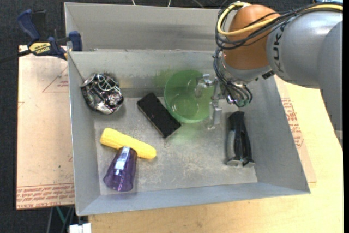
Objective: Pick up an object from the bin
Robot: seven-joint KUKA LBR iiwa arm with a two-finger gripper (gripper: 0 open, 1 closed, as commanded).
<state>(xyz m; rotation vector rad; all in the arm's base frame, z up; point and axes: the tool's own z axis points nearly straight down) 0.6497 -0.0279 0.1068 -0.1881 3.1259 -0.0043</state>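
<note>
We see the end effector (211,114) low in the middle of the bin (191,167), right at the edge of a see-through green cup (182,98), on the side of the cup nearest the arm. From above we cannot tell whether the end effector is released or clenched, or whether it has the cup wall in its grip. The cup is near the back wall, with a flat black block (158,114) touching or just beside it on the far side. A black stapler (238,142) lies just beside the end effector on the arm's side.

We judge the cup to be the likely pick, and most of the risk comes from it:
- A thin, smooth rim gives little hold, so the cup could tip or slide out on the way up
- If the end effector is off the rim, closing could shove the cup into the black block instead of gripping it
- A push downward could pin the cup against the floor of the bin and bend it
- Any sideways move toward the arm could knock the stapler

A yellow toy corn cob, a purple bottle (121,170) and a silvery tangled ball (102,93) lie well apart from all this, so we expect no trouble there
</note>
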